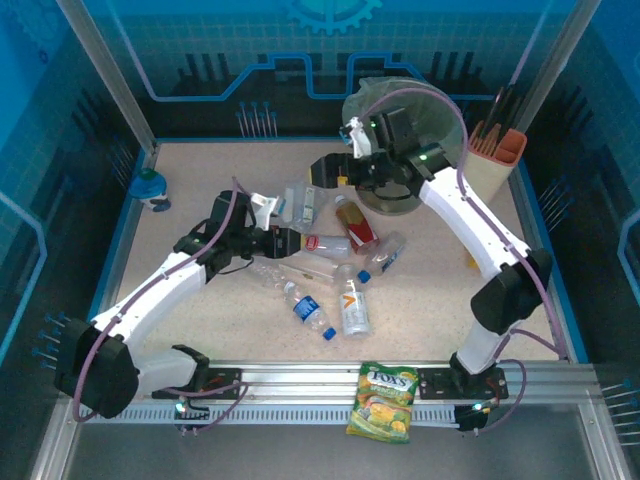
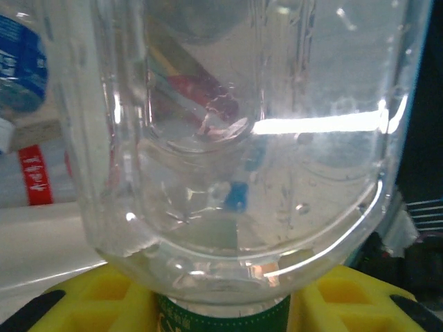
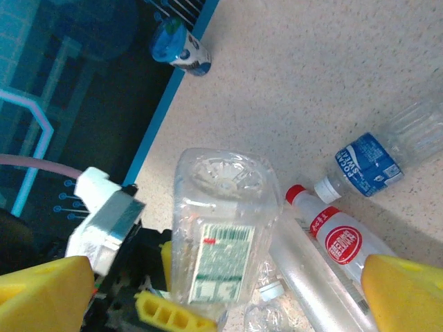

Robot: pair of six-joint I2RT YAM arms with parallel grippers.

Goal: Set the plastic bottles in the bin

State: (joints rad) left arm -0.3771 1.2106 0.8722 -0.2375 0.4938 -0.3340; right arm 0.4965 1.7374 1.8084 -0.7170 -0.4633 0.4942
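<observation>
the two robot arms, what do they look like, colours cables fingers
Both arms have white tube-like links, left arm and right arm alike, joined by bulky black joints. A pinkish-purple cable loops along each. Small green lights glow near the bases. The left fingers and right fingers are bright yellow plastic.

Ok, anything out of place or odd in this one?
The yellow-green FOX'S candy bag lies across the metal front rail, off the tabletop. One small blue-capped bottle sits alone at the far left edge, apart from the other plastic bottles.
</observation>
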